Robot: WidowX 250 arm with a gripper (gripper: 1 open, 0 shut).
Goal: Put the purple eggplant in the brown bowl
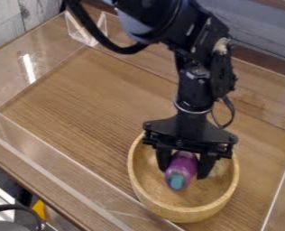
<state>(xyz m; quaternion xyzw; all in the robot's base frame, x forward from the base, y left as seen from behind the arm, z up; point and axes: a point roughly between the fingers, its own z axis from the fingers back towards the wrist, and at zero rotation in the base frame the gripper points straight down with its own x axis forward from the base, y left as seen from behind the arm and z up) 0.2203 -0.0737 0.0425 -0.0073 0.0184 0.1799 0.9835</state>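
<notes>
The brown bowl [140,183] sits on the wooden table at the lower right of the camera view. The black arm reaches straight down into it. My gripper [185,170] is inside the bowl, with a dark finger on each side of the purple eggplant [181,173]. It is shut on the eggplant, whose teal stem end points toward the camera. The eggplant hangs low over the middle of the bowl's floor. I cannot tell whether it touches the wood.
Clear acrylic walls [37,54] fence the wooden tabletop [85,108] on the left, back and front. Black cables [91,36] loop off the arm at the top. The table's front edge runs diagonally at the lower left.
</notes>
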